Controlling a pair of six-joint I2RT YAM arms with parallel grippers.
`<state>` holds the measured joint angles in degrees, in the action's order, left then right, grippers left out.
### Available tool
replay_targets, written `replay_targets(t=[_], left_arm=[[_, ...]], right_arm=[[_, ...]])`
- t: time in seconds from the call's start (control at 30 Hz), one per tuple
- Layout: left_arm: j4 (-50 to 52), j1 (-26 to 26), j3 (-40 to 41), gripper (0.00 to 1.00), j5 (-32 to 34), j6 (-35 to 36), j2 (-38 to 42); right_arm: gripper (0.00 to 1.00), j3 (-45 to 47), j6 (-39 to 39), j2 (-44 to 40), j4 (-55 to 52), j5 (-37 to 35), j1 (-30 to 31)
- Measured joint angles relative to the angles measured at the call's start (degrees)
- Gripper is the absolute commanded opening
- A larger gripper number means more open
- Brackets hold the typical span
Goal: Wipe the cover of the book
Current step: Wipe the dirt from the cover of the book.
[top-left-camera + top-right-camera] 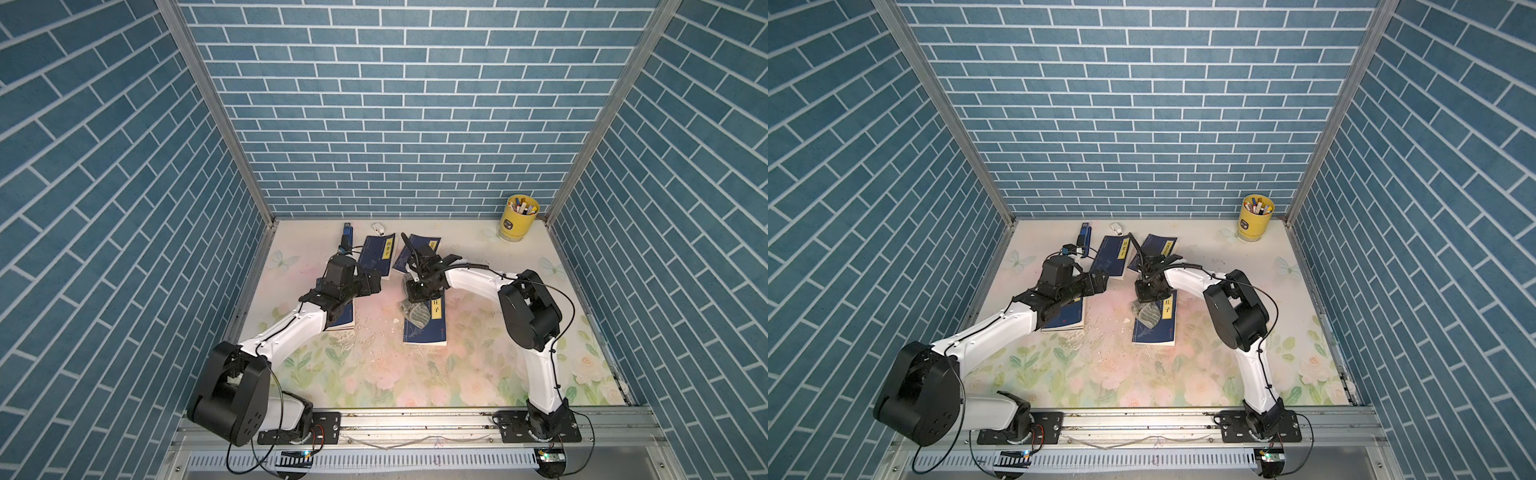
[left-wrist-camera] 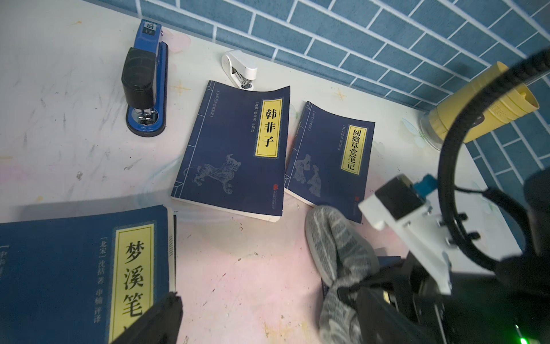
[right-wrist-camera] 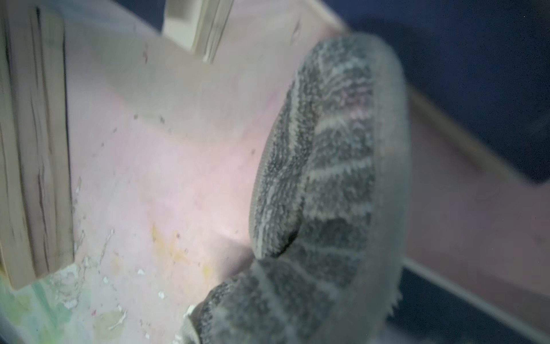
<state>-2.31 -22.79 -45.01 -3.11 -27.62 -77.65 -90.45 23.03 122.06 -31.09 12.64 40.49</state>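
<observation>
Book [image 1: 424, 334] is lying flat, centre-right of the frame in both top views, with its yellow label along the right edge. Your right gripper [image 1: 417, 291] is hanging over its upper end, jaws clamping the cloth [image 1: 417, 314]. The left wrist view is showing the cloth [image 2: 336, 247] coming straight out of them. Your left gripper [image 1: 374, 281] is hovering left of centre, jaws apart, holding nothing.

Handling, judged:
- Book: thin paperback, light, with a cover that bends easily. It is likely to be sliding on the smooth mat [image 1: 374, 374] under a sideways stroke. Pinning a free lower corner with the left gripper looks safest, pressing down rather than pinching.
- Cloth: soft and limp, bunching up. The gathered end is the place to grip.

Hard to read:
- The book's upper end is sitting hidden under gripper and cloth.
- You cannot tell whether the cloth is pressing on the cover or only hanging above it.
- The right wrist view is coming through blurred, the cloth [image 3: 327, 178] filling most of it.
- Only the ends of both left fingers are showing in the left wrist view.
</observation>
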Motion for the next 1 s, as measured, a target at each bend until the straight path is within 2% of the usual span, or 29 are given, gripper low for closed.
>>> replay_targets(t=[0.17, 0.43, 0.57, 0.77, 1.0], left_arm=[[0.0, 0.0, 0.1, 0.97, 0.5, -0.1, 0.8], [-0.1, 0.0, 0.1, 0.97, 0.9, -0.3, 0.6], [-0.1, 0.0, 0.1, 0.97, 1.0, -0.3, -0.2], [-0.1, 0.0, 0.1, 0.97, 1.0, -0.3, -0.7], [0.2, 0.0, 0.1, 0.97, 1.1, -0.8, 0.1]], right_arm=[[0.00, 0.9, -1.1, -0.3, 0.2, -0.7, 0.6], [0.00, 18.6, 0.9, -12.4, 4.3, -0.8, 8.9], [0.00, 22.8, 2.5, -15.5, 4.8, -0.3, 11.5], [0.00, 19.9, 2.4, -13.5, 3.2, 1.2, 8.9], [0.00, 6.7, 0.4, -4.4, 0.9, 2.2, 0.7]])
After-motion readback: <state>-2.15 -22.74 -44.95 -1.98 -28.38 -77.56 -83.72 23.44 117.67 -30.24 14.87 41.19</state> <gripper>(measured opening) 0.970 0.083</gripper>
